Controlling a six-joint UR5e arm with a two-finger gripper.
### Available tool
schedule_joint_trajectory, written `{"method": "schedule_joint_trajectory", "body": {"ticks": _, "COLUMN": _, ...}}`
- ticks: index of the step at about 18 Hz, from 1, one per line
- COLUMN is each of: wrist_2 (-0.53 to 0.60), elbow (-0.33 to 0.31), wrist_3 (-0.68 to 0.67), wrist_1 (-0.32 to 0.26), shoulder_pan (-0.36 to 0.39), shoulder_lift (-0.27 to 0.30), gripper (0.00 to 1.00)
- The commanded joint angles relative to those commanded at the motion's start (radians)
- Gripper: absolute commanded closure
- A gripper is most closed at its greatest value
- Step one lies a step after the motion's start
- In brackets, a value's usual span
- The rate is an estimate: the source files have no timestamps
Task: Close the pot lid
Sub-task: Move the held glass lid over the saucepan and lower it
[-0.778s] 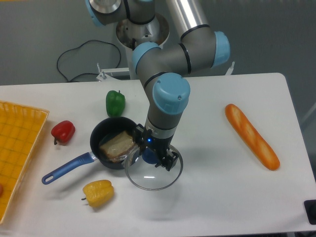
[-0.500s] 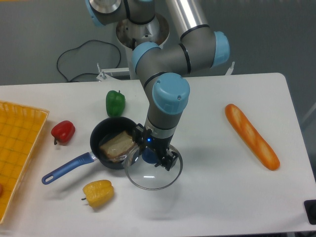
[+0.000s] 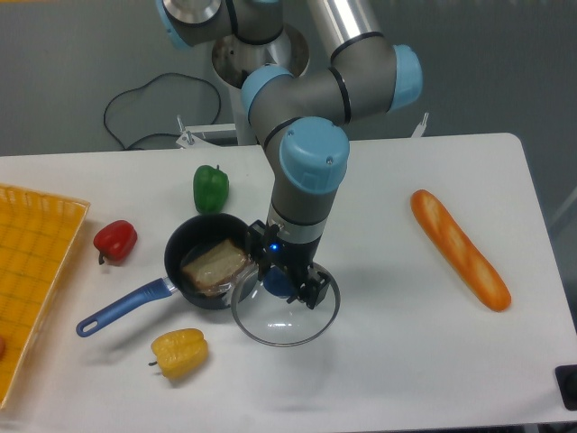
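Right now the two-finger gripper (image 3: 281,281) of the grey-and-blue UR5e arm (image 3: 311,167) points down over the round clear glass lid with a silver metal rim (image 3: 285,317), its black fingers (image 3: 311,290) set either side of the lid's small blue knob (image 3: 278,282) and closed onto it as far as can be seen; contact itself is partly hidden by the wrist. Lid sits just beside the small round black saucepan with a long blue handle (image 3: 194,254), at the pan's 4 o'clock, its rim overlapping or touching the pan's edge; cannot tell if the lid is resting flat on the white table (image 3: 388,271) or slightly raised. Pan is uncovered, a slice of toast-like sandwich bread (image 3: 213,265) inside, handle running out toward 8 o'clock. Green bell pepper (image 3: 210,188) at the pan's 12 o'clock, near. Red bell pepper (image 3: 115,241) at its 9 o'clock, apart. Yellow bell pepper (image 3: 179,353) at 6 o'clock, below the handle. Long orange-brown baguette (image 3: 459,249) well apart at 3 o'clock, lying diagonally. Yellow woven tray (image 3: 32,280) at the table's far 9 o'clock edge. Black cable (image 3: 135,113) loops behind the table at 11 o'clock.
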Motion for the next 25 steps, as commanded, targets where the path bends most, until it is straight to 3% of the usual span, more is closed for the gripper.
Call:
{"method": "schedule_joint_trajectory", "body": {"ticks": 7, "wrist_2": 0.003, "elbow": -0.024, "wrist_3": 0.064, "wrist_1": 0.032, "shoulder_pan": -0.015, "shoulder_lift": 0.06, "gripper": 0.56}}
{"method": "schedule_joint_trajectory", "body": {"ticks": 11, "wrist_2": 0.044, "elbow": -0.093, "wrist_3": 0.068, "wrist_1": 0.057, "shoulder_pan": -0.021, "shoulder_lift": 0.097, "gripper": 0.56}}
{"method": "schedule_joint_trajectory", "body": {"ticks": 14, "wrist_2": 0.132, "elbow": -0.127, "wrist_3": 0.063, "wrist_1": 0.077, "shoulder_pan": -0.092, "shoulder_lift": 0.092, "gripper": 0.56}}
{"method": "schedule_joint_trajectory", "body": {"ticks": 25, "wrist_2": 0.193, "elbow": -0.186, "wrist_3": 0.057, "wrist_1": 0.077, "shoulder_pan": -0.187, "shoulder_lift": 0.089, "gripper": 0.56}}
